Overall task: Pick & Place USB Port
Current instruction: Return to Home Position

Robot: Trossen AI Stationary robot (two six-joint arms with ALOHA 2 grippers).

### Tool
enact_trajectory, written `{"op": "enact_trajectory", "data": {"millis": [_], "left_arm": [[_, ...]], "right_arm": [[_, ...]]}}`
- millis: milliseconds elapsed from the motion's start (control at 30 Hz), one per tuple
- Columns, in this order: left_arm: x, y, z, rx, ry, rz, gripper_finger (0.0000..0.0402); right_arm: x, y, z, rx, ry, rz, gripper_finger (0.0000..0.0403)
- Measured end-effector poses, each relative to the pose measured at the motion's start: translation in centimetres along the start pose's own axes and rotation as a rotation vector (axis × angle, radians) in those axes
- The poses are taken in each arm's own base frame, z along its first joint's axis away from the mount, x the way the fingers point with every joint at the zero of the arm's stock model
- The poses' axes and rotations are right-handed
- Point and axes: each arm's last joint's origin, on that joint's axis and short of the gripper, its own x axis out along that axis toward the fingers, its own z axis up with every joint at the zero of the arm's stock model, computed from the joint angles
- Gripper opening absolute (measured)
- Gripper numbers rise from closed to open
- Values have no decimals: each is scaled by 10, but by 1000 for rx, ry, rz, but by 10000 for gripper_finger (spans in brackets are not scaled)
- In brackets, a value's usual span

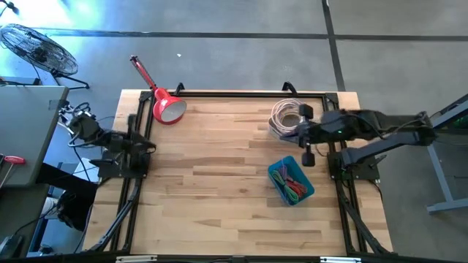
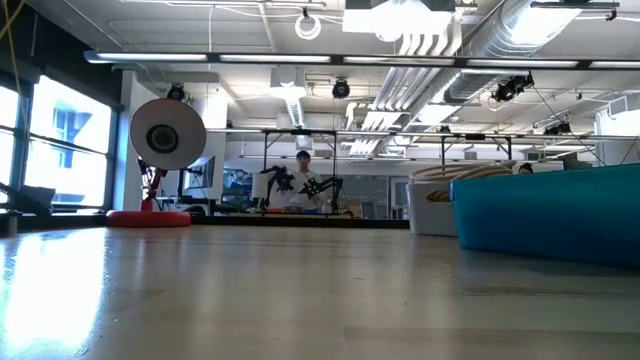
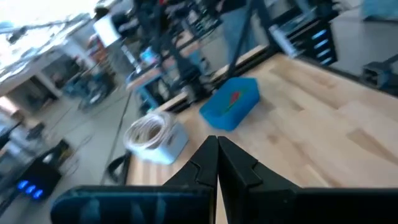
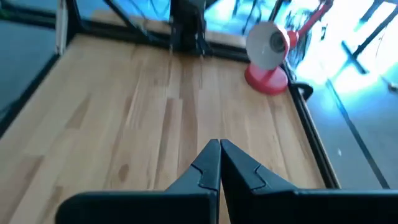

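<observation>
A blue bin point(image 1: 291, 180) holding coloured cables stands on the table's right half; it also shows in the left wrist view point(image 3: 231, 102) and the low view point(image 2: 560, 215). Beyond it, a clear box of coiled white cables point(image 1: 284, 117) sits near the far right corner point(image 3: 155, 138). My right gripper point(image 1: 298, 131) hovers beside that box, above the table, fingers shut point(image 4: 219, 158) and empty. My left gripper point(image 1: 150, 146) moves at the left edge, shut point(image 3: 216, 155). I cannot pick out a single USB part among the cables.
A red desk lamp point(image 1: 164, 106) stands on the far left part of the table point(image 4: 268, 53). A black frame point(image 1: 219, 93) runs along the table edges. Bare wood point(image 1: 212, 190) lies between the two arms. A fan point(image 1: 36, 47) stands on the floor beyond.
</observation>
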Motion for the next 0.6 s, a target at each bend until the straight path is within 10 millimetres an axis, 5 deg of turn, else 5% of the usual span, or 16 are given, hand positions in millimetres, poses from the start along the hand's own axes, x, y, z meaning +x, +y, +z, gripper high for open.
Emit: {"op": "enact_trajectory", "data": {"millis": [300,600], "left_arm": [[24,-34,-34,-6,-53,-106,0],[48,-63,-59,-14,-49,-176,0]], "right_arm": [[-9,6,-72,90,-280,8,0],[23,18,-130,107,-336,11,0]]}}
